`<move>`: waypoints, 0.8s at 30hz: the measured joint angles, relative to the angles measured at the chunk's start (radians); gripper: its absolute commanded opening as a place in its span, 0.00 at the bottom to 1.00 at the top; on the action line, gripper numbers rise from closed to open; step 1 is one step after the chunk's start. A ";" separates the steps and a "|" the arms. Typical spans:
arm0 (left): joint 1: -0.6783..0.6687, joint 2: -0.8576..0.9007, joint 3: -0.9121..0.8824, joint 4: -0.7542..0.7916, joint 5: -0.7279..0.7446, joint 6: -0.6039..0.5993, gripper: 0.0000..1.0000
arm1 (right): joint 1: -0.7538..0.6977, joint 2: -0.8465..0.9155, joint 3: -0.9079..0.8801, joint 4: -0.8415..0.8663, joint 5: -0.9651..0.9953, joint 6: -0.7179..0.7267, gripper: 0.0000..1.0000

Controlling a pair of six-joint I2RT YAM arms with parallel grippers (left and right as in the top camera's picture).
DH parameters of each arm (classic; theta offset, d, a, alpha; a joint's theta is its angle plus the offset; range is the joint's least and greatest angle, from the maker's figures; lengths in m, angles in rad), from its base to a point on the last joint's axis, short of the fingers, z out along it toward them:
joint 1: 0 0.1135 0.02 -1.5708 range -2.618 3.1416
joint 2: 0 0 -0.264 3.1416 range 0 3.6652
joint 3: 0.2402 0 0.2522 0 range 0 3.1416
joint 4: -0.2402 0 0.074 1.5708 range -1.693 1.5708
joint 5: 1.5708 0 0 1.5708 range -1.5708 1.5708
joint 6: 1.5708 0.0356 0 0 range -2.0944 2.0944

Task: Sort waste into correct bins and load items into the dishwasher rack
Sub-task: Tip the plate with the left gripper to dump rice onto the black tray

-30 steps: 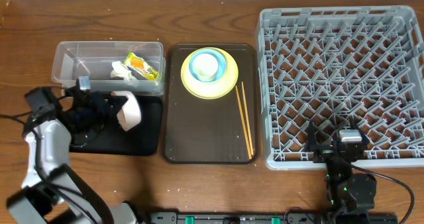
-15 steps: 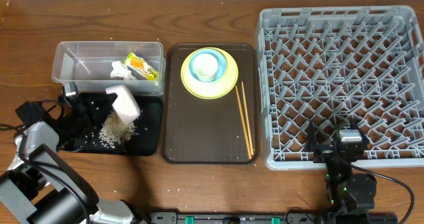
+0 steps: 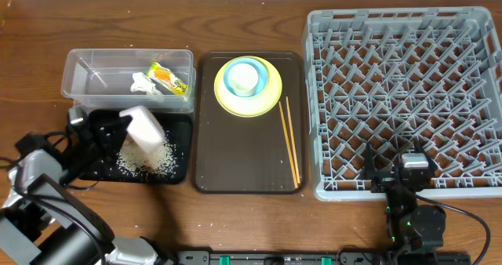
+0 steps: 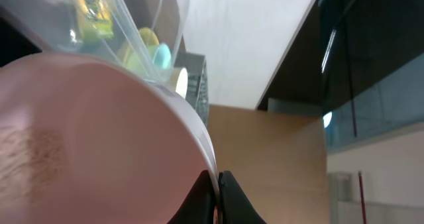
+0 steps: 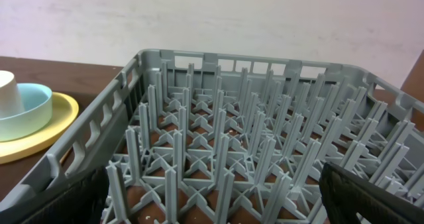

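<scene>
My left gripper [image 3: 119,128] is shut on the rim of the white bowl [image 3: 143,129], which hangs tipped over the black tray [image 3: 181,133]. Loose rice [image 3: 146,161] lies scattered on that tray below the bowl. In the left wrist view the bowl [image 4: 86,138] fills the lower left of the frame and my fingers [image 4: 228,201] pinch its edge. The clear tub [image 3: 86,65] holds the napkin [image 3: 143,83] and the snack wrapper [image 3: 169,78]. A yellow plate [image 3: 227,100] carries the blue bowl [image 3: 264,78] and the white cup [image 3: 244,77]. Chopsticks [image 3: 290,139] lie beside it. My right gripper [image 3: 400,161] stands open at the front edge of the rack [image 3: 408,92].
The plate and chopsticks rest on a dark brown serving tray [image 3: 235,155] between the bins and the rack. The rack's upright pegs [image 5: 218,138] fill the right wrist view, with nothing between them. Bare wooden table runs along the front.
The white bowl has tipped over the black tray and rice has poured out and spread on it. The left arm has shifted back to the left. The right arm has not moved.
</scene>
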 measured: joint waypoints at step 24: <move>0.052 -0.006 0.002 -0.146 0.000 0.093 0.06 | 0.000 0.000 0.000 0.000 0.000 0.000 0.99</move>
